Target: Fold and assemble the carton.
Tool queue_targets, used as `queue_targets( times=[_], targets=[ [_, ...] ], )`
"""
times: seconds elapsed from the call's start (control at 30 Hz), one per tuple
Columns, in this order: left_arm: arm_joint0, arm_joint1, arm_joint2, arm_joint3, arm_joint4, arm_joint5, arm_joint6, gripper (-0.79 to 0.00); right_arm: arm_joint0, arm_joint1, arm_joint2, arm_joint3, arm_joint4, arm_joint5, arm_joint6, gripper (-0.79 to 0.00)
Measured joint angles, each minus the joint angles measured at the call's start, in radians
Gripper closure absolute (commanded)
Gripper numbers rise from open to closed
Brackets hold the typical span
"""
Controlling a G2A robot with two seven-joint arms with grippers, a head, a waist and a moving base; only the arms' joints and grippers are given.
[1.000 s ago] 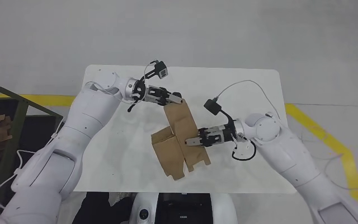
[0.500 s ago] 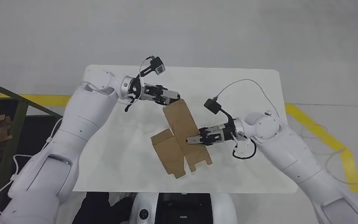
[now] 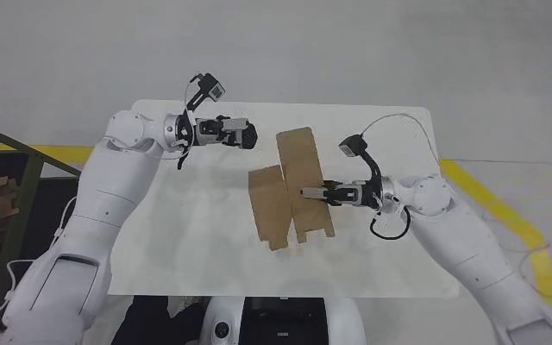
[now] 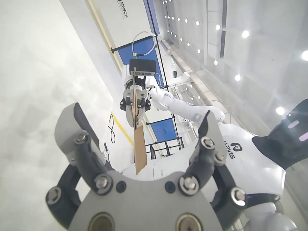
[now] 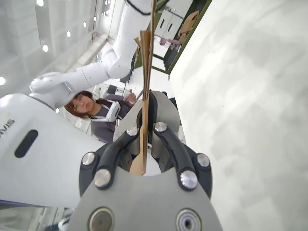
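Flat carton, right end effector clamping it, lower finger hidden

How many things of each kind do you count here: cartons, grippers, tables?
carton: 1
grippers: 2 (left gripper, right gripper)
table: 1
Total: 4

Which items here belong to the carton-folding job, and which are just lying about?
Job: flat cardboard carton; right pincer, shut on it; open left pincer; white table.
Lying about: green rack beside the table; yellow floor tape.
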Motion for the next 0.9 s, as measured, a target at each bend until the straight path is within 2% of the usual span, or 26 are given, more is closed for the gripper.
queue_targets(
  times=[0.2, 0.33, 0.8, 0.9],
  targets=[
    [0.028, 0.002, 0.001, -0.033, 0.031, 0.022, 0.029, -0.785, -0.101, 0.014, 0.085, -0.059, 0.056, 0.094, -0.164, 0.0],
    [0.02, -0.007, 0.029, -0.019, 0.043, 0.043, 0.042, -0.785, -0.136, 0.009, 0.104, -0.07, 0.069, 0.114, -0.26, 0.0],
    [0.016, -0.011, 0.041, -0.015, 0.045, 0.047, 0.041, -0.785, -0.137, 0.008, 0.105, -0.07, 0.066, 0.115, -0.267, 0.0],
    [0.025, -0.011, 0.04, -0.022, 0.051, 0.054, 0.062, -0.785, -0.143, 0.004, 0.11, -0.069, 0.072, 0.14, -0.315, 0.0]
  ],
)
